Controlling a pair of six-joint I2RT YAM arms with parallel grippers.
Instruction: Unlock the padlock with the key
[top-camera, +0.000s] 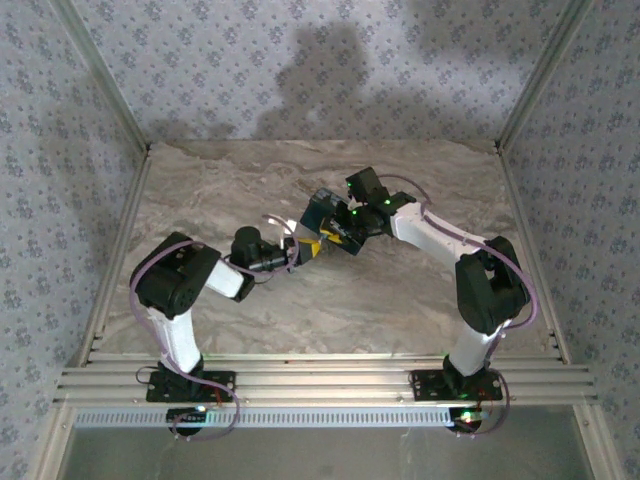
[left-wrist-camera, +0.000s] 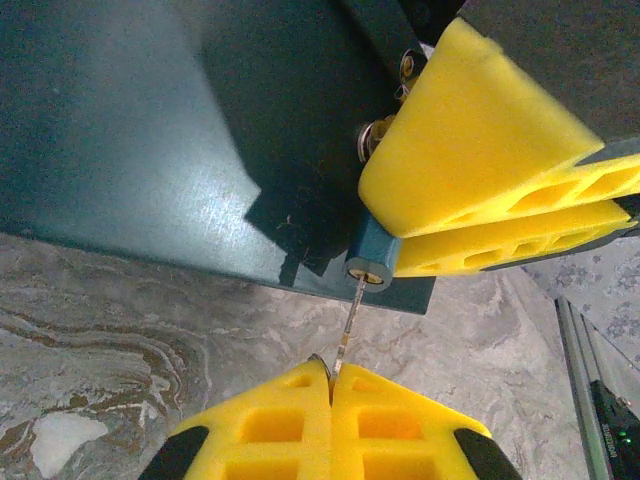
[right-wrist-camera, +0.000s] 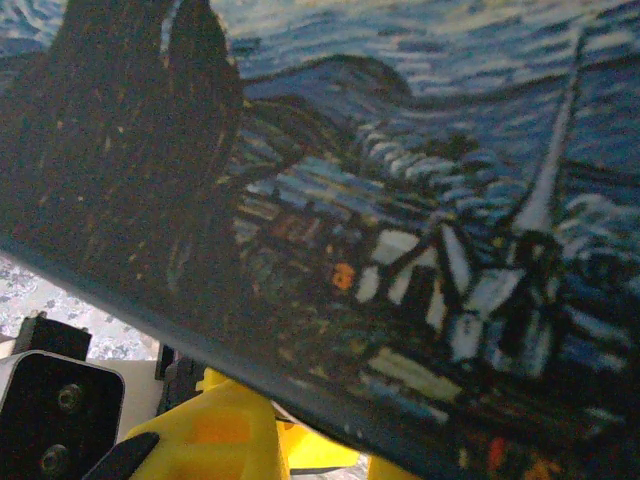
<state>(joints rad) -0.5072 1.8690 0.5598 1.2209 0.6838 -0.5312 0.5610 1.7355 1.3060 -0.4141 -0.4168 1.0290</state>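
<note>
At the box (left-wrist-camera: 150, 130), padlock (left-wrist-camera: 373, 260) lengthwise toward left tool (left-wrist-camera: 330, 385), key (left-wrist-camera: 346, 330) at keyhole

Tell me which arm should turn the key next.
Left. Its tool is shut on the key, whose tip meets the keyhole end of the padlock. The right tool clamps the padlock, so it should probably just hold it steady.

The small blue padlock (left-wrist-camera: 372, 252) is sitting against the dark box's (left-wrist-camera: 150, 130) edge, keyhole end outward; the thin silver key (left-wrist-camera: 346, 328) is touching that keyhole tip-first.
</note>
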